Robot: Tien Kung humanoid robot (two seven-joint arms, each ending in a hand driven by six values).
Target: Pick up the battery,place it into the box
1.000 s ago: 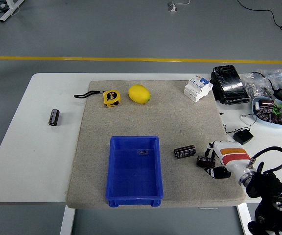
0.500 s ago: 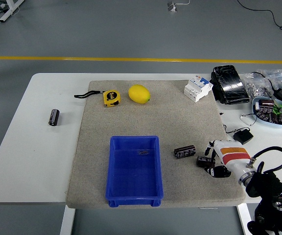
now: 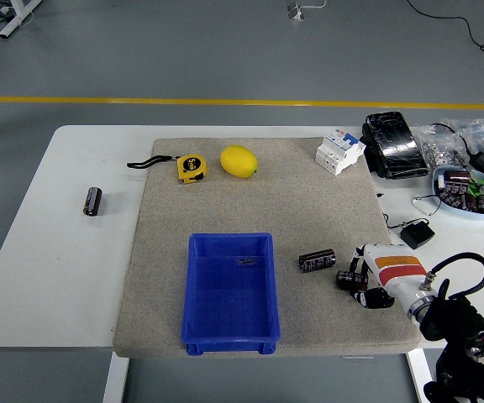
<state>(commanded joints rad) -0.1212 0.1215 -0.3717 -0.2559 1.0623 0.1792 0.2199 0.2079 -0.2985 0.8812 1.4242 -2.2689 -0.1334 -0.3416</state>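
A black cylindrical battery (image 3: 318, 260) lies on its side on the grey mat (image 3: 292, 201), just right of the blue box (image 3: 230, 290). My right hand (image 3: 361, 282) sits low at the mat's right front, a short way right of and below that battery, apart from it. Its dark fingers (image 3: 351, 280) are curled around a second black battery. A third black battery (image 3: 93, 201) lies on the bare white table (image 3: 65, 277) far to the left. The blue box holds nothing that I can make out. My left arm is out of view.
A yellow tape measure (image 3: 191, 167) and a lemon (image 3: 239, 161) lie at the mat's far edge. A white breaker (image 3: 339, 151), a black pack (image 3: 394, 144), bags of parts, a bowl (image 3: 466, 190) and a small black adapter (image 3: 416, 232) crowd the right side.
My right hand has shifted slightly, with the wrist turning a little; the two loose batteries and box have not moved.
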